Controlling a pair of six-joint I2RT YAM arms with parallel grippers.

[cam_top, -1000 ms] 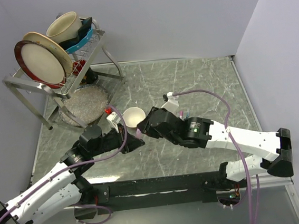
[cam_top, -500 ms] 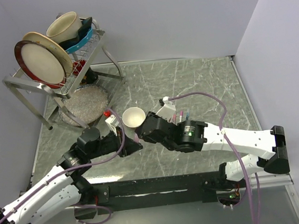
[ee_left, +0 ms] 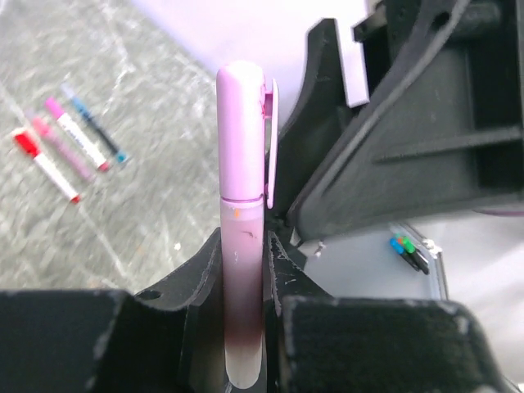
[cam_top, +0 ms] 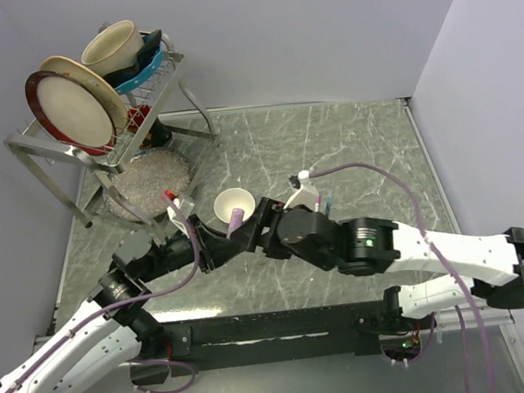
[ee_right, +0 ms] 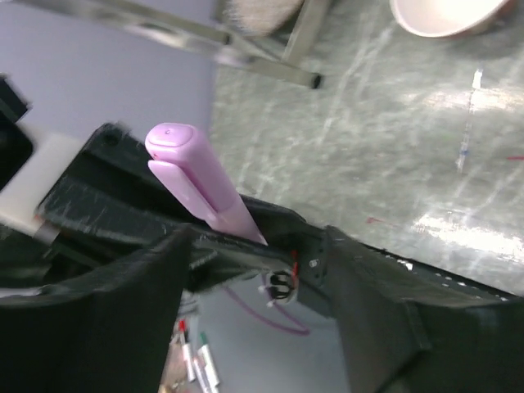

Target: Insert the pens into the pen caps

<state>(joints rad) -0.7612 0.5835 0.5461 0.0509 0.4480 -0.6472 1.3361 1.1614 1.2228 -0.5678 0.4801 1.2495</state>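
The left arm reaches from its base at the near left corner diagonally toward the table centre, forearm low and wrist pointing right. The left gripper [ee_left: 243, 255] is clamped on the barrel of the lilac pen [ee_left: 244, 315], one finger pressed against each side. The pen stands upright, crosswise to the fingertips, and the lilac cap [ee_left: 241, 131] is seated on its upper end, clip facing the right arm. The right arm extends from the near right corner, elbow bent, forearm running left across the table [cam_top: 350, 142] so that the two wrists meet head-on. The right gripper [ee_right: 258, 244] stands with its jaws spread. In the right wrist view the capped end is beyond their tips, not between them. In the left wrist view one black right finger [ee_left: 327, 147] sits just beside the cap clip; contact cannot be confirmed. In the overhead view the pen tip lies at the near rim of the small bowl [cam_top: 221, 200]. The loose pens [ee_left: 70, 151], capped in red, pink and blue, lie side by side on the table, apart from both grippers. The dish rack [cam_top: 98, 129] stands at the far left corner.
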